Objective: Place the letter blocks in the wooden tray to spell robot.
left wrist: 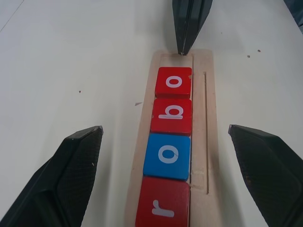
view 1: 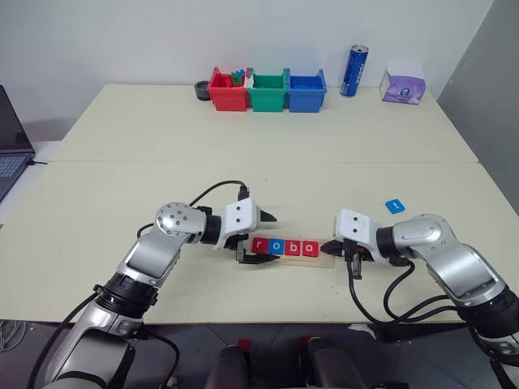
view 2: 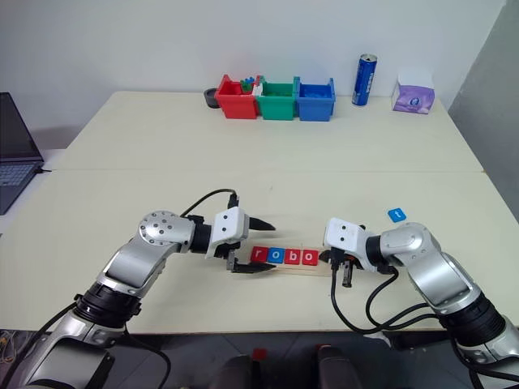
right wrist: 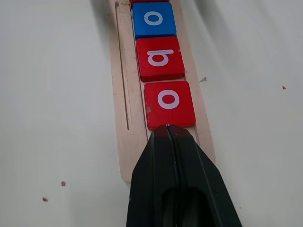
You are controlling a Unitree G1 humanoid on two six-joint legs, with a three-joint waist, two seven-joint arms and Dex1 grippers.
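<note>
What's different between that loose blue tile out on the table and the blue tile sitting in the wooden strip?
The loose blue tile lies alone on the bare table, behind the right arm; the blue tile in the wooden tray sits in a row between red tiles. The tray tile shows a white o; the loose tile's letter is too small to read. The loose tile lies askew; the tray tile sits square with its neighbours. Both are small, flat, blue squares with white lettering.

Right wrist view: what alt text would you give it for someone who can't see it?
A shut black gripper points at the end of a wooden tray on a pale table, its tip at a red "o" tile. Beyond sit a red "b" and a blue "o".
</note>
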